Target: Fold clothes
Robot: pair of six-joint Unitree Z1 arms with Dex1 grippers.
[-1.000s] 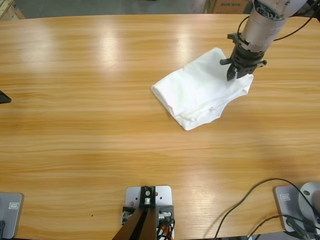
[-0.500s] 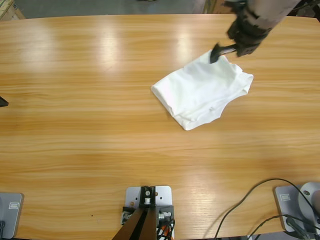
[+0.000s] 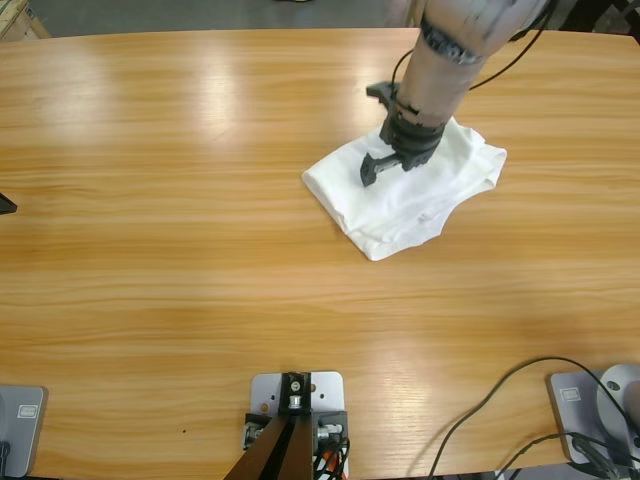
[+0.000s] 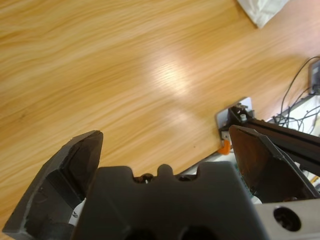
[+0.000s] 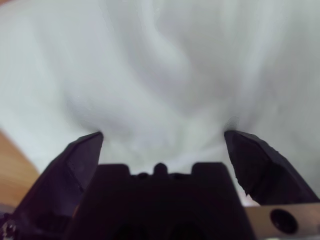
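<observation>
The clothes, a white T-shirt [image 3: 425,195], lie folded into a compact bundle on the wooden table [image 3: 150,260], right of centre. My right gripper [image 3: 383,168] comes down from the far side and hangs over the bundle's left half, jaws open and pointing down at the cloth. In the right wrist view, white fabric [image 5: 165,65] fills the picture between and beyond the open right gripper [image 5: 162,136]. Over bare wood, my left gripper [image 4: 165,132] stands open and holds nothing. A corner of the T-shirt [image 4: 260,10] shows far off in that view.
Black cables [image 3: 500,400] trail over the table's near right corner. The table's far edge [image 3: 250,32] runs just behind the right arm. A small black part [image 3: 5,203] pokes in at the left edge.
The right gripper left the bundle's right end, rose toward the far edge, then swung left and came down over the bundle's left half. The T-shirt has kept its shape and place.
</observation>
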